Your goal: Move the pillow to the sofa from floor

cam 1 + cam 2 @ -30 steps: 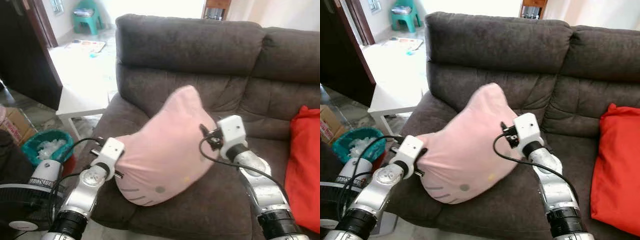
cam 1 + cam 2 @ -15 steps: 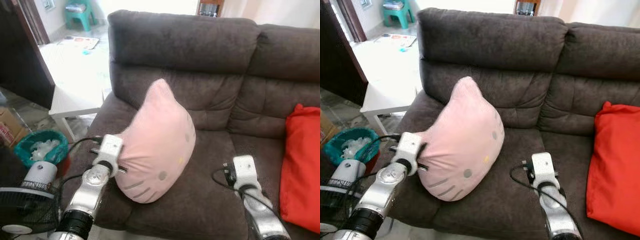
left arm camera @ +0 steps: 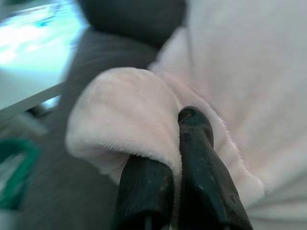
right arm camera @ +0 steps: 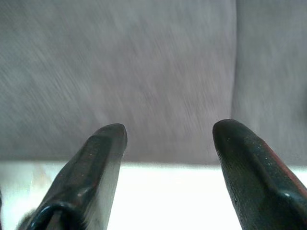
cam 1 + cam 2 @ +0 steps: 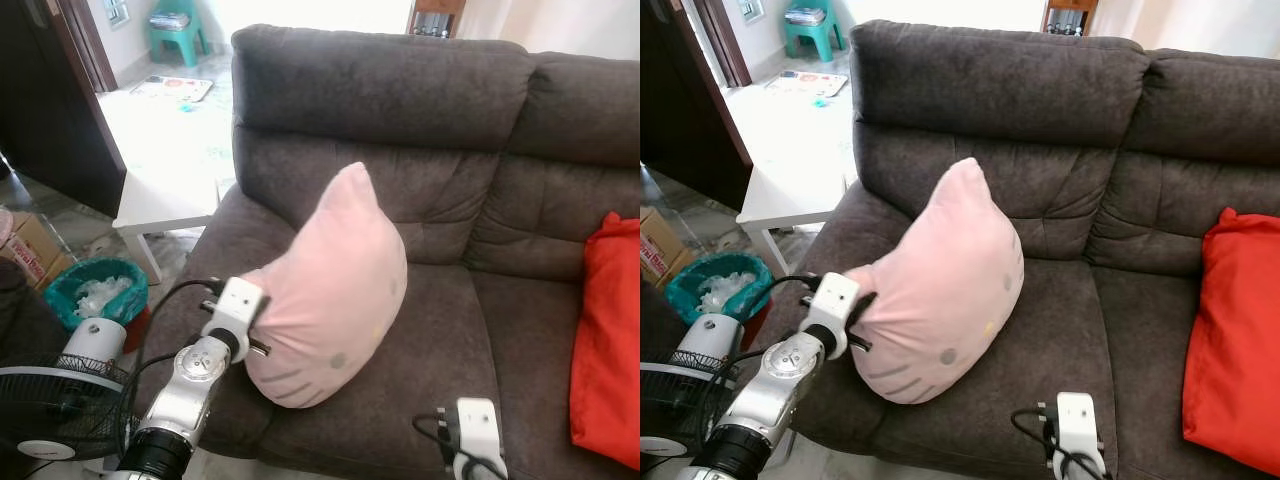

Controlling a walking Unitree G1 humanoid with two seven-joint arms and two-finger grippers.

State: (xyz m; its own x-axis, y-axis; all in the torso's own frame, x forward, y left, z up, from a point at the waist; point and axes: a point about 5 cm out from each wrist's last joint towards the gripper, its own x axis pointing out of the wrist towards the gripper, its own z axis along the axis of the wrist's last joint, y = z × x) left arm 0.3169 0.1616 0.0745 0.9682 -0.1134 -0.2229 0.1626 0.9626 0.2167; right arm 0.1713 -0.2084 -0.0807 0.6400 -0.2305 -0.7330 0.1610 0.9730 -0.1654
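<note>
- Now the pillow stands on the sofa seat, at its left end, leaning toward the backrest.
- The left gripper pinches the pillow's near-left corner; it should release only once the pillow rests stable.
- The right gripper is spread, empty, low.
- Count: one pink pillow, one red cushion, two grippers.

red cushion cropped at edge, fan cropped

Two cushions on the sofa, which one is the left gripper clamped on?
The pink pillow. The left gripper has its jaws shut on a fold at its edge; the red cushion sits untouched at the sofa's far right.
</note>
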